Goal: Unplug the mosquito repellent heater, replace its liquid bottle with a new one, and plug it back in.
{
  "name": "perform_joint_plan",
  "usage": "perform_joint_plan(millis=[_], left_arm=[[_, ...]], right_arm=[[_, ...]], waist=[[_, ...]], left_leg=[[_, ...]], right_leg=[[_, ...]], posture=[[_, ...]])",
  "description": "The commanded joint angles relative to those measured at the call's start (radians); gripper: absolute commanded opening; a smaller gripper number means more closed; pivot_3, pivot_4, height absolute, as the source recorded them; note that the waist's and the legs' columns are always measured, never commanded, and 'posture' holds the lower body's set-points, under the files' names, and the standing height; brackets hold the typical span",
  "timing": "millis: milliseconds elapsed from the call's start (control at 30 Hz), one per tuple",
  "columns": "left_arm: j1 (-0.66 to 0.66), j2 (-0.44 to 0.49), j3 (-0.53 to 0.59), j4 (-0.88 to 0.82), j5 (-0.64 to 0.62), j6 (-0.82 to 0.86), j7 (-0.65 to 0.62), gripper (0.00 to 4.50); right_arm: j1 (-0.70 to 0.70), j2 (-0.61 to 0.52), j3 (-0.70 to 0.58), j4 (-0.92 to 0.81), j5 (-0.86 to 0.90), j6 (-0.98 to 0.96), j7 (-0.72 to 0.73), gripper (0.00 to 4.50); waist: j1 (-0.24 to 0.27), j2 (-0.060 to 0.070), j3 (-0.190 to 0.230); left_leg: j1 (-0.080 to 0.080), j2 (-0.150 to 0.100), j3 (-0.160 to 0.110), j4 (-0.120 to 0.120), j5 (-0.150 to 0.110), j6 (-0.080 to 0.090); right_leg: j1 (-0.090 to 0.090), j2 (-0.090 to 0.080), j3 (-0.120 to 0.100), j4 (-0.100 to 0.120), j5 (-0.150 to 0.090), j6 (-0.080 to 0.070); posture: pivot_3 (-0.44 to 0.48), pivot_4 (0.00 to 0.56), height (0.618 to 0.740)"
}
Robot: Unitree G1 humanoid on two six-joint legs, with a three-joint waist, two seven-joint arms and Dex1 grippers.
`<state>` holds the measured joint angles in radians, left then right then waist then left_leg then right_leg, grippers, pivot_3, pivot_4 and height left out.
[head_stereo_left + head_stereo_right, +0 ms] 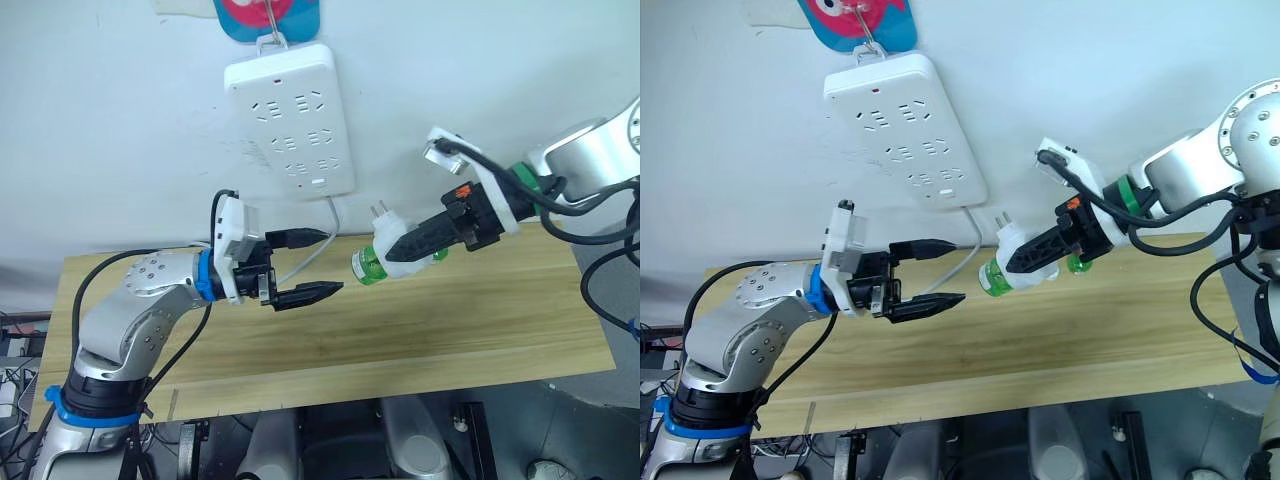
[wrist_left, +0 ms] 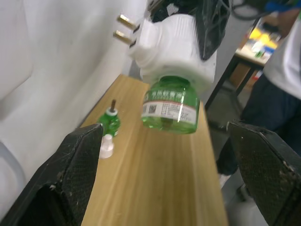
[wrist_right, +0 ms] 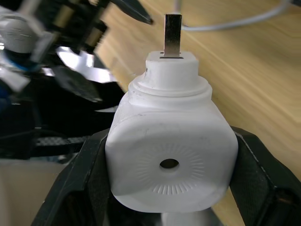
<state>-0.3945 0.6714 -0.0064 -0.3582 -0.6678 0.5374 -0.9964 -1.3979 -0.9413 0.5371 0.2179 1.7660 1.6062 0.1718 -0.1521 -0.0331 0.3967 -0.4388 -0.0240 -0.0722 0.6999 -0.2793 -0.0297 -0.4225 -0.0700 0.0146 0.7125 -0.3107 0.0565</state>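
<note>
The heater (image 1: 405,243), a smooth white rounded plastic block with a domed face and small centre hole ringed by fine radial ticks, is held in the air by the right gripper (image 1: 398,246), whose black textured fingers are clamped on its two sides. It is unplugged: two brass-tipped pins stick out from a stepped round collar, pointing up and left toward the wall. A translucent green bottle (image 1: 366,267) with a printed label is seen screwed in at its lower left end, hanging over the far part of the table (image 1: 480,320), clear of the wood. The left gripper (image 1: 317,264) is held to the left of the heater at about the same height, its black pointed fingers spread wide apart with nothing between them; open air is left between its tips and the bottle. On the pale wood-grain table top, near the far edge by the wall, a second green bottle (image 2: 110,122) with a dark wick is seen standing upright, a small white cap (image 2: 106,145) just beside it. A long white strip (image 1: 290,120) is hung on the wall above, sockets free, its grey cable (image 1: 322,245) dropping to the table between the two grippers. A person (image 2: 275,70) in dark trousers is seen beyond the table's right end.
</note>
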Motion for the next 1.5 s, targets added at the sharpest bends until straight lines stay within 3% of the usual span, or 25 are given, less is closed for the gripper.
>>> perform_joint_plan(millis=[33,433,1033,1500], left_arm=[[-0.016,0.0,-0.036,-0.04,0.053,-0.019,0.016,4.45],[-0.024,-0.01,-0.173,-0.001,0.295,-0.134,0.035,4.45],[-0.073,-0.138,-0.222,0.082,0.405,-0.172,0.083,4.45],[-0.129,-0.191,-0.247,0.116,0.422,-0.147,0.095,4.45]], right_arm=[[-0.028,0.001,0.014,0.012,-0.015,0.008,-0.031,2.96],[-0.046,0.077,0.024,0.108,0.017,0.008,-0.184,2.96],[-0.065,0.123,0.039,0.147,0.193,-0.003,-0.364,2.96],[-0.064,0.125,0.048,0.135,0.206,-0.005,-0.366,2.96]], waist=[[-0.001,0.0,0.0],[-0.019,0.0,0.0],[-0.02,0.0,0.0],[-0.02,0.0,0.0]], left_leg=[[-0.001,0.0,0.0,0.0,0.0,0.0],[-0.002,0.0,0.0,0.0,0.0,0.0],[-0.005,0.0,-0.003,0.001,0.0,0.0],[-0.006,0.0,-0.003,0.002,0.0,0.0]], right_leg=[[0.0,0.0,0.0,0.0,0.0,0.0],[-0.001,0.0,-0.001,0.001,0.0,0.0],[-0.001,0.0,-0.003,0.002,0.0,0.0],[-0.001,0.0,-0.004,0.003,0.0,0.0]], posture=[[-0.294,0.293,0.74],[-0.307,0.336,0.74],[-0.302,0.326,0.74],[-0.3,0.326,0.74]])
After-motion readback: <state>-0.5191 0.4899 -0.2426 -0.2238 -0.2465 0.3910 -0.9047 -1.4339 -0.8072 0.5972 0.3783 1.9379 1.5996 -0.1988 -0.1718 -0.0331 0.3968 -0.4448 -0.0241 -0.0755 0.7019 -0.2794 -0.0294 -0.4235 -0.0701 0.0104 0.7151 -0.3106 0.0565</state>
